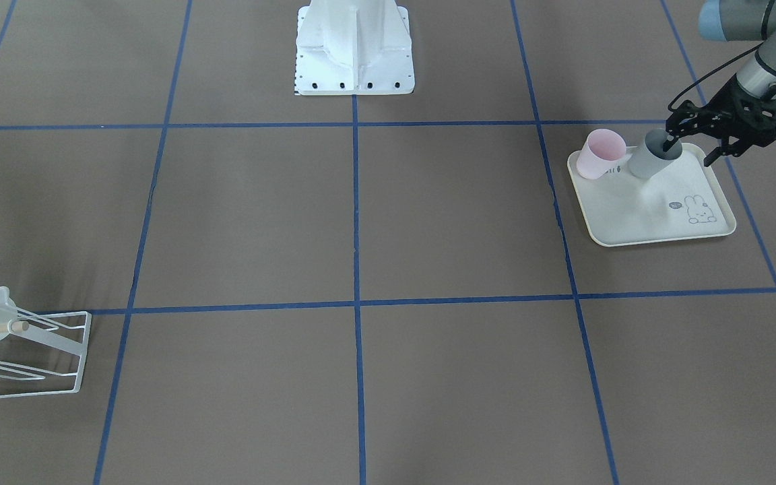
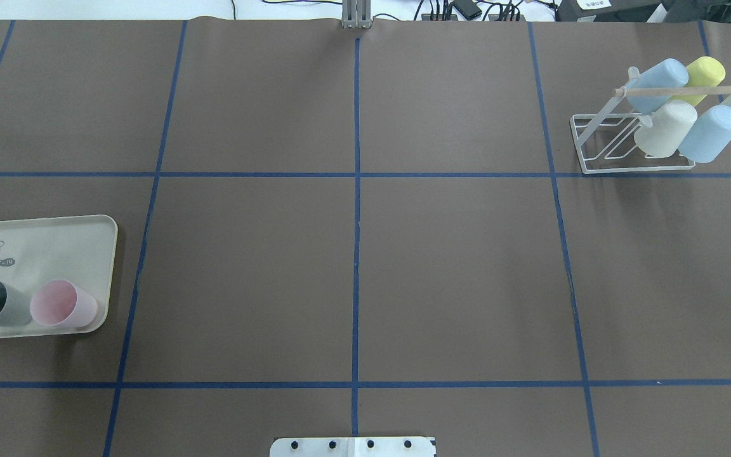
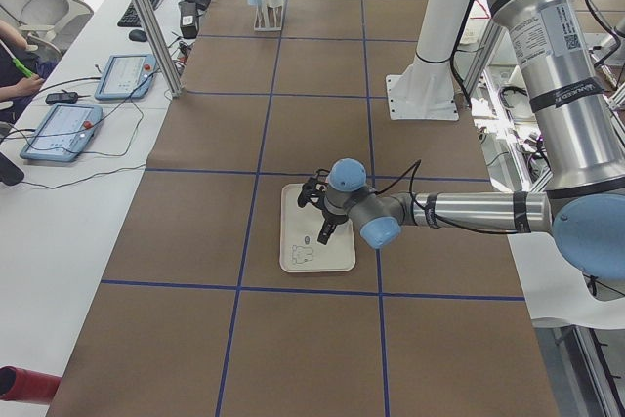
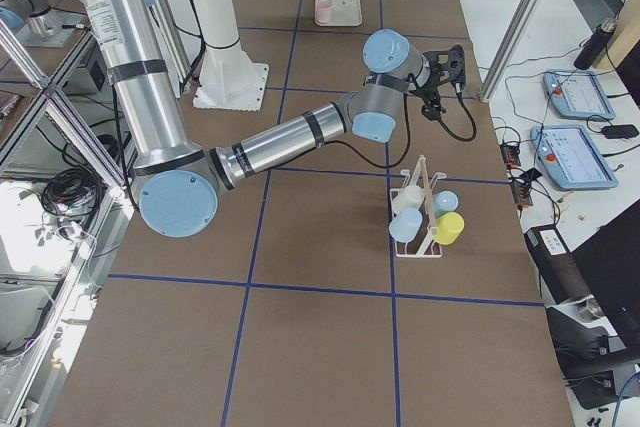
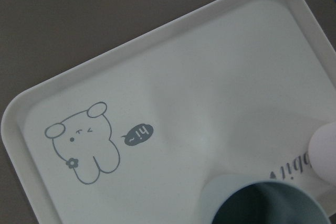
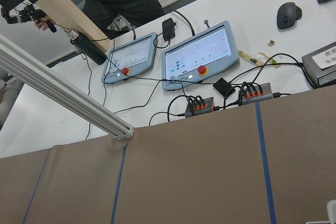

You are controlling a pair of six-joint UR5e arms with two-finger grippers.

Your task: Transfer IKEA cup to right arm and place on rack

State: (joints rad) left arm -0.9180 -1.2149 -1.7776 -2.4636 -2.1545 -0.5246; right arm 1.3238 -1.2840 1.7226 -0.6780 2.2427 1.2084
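Now astride the rim of a smooth, tapered grey cup (image 1: 647, 165) on a cream rabbit-print tray (image 1: 630, 215), with left gripper (image 1: 689, 151) spread wide.

A tray (image 2: 42, 254) lies at the left end of the desk (image 2: 454, 266). A rack (image 2: 638, 167) stands well apart at the far right corner, with four cups (image 2: 664, 130) hung on it. Along the tray's edge nearer the robot, an outer cup (image 1: 647, 162) and an inner cup (image 1: 597, 158) stand just beside each other. The left tool (image 1: 691, 149) is at the outer cup, one finger inside its mouth and the other outside its wall.
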